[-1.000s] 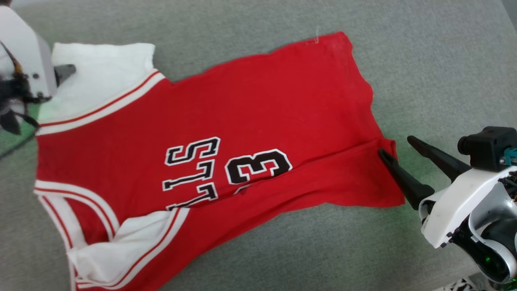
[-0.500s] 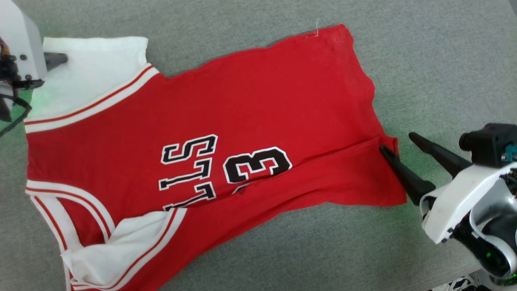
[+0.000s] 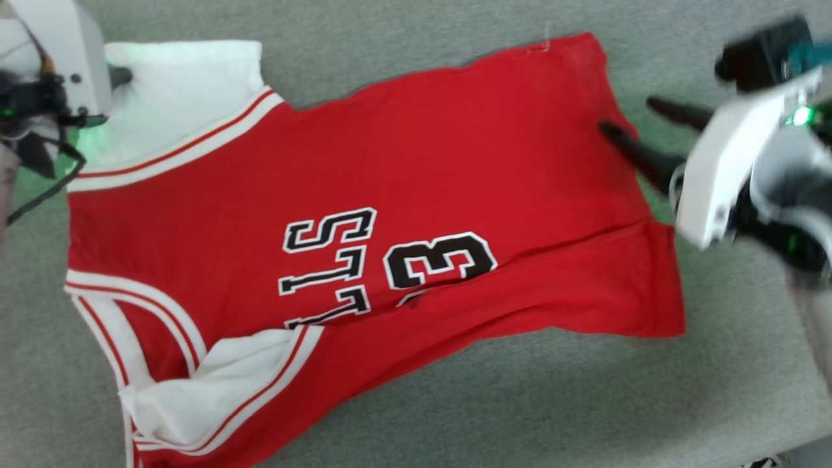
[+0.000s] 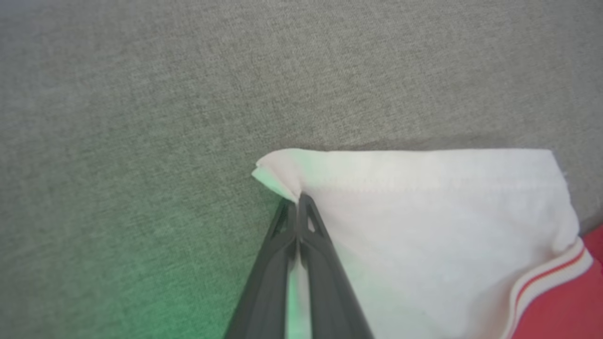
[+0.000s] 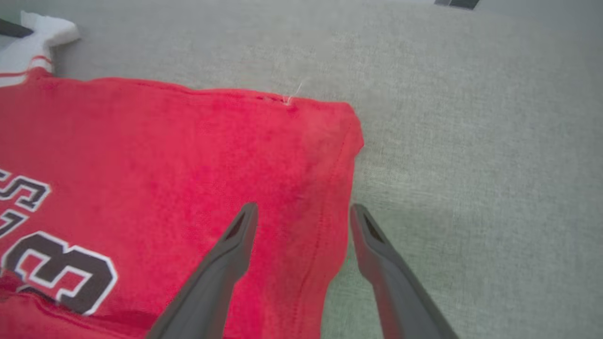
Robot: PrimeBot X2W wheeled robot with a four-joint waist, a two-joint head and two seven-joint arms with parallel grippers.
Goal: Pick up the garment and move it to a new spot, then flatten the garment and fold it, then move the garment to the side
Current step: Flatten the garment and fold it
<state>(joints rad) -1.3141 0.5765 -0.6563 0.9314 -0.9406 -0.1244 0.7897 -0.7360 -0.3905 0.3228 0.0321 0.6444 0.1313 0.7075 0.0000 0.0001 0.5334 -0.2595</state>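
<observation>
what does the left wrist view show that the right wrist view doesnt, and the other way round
Left wrist view: a close look at the left gripper, jaws shut on the corner of the white sleeve.
Right wrist view: the right gripper, jaws open astride the hem of the shirt, one finger over cloth and one over the surface, plus the black number 3 and a loose thread.
Both: the grey surface, the sleeve, its striped trim and some red cloth.

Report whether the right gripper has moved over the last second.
Yes. The right gripper has travelled up the head view along the hem of the garment, from the creased lower corner toward the far corner, still open.
</observation>
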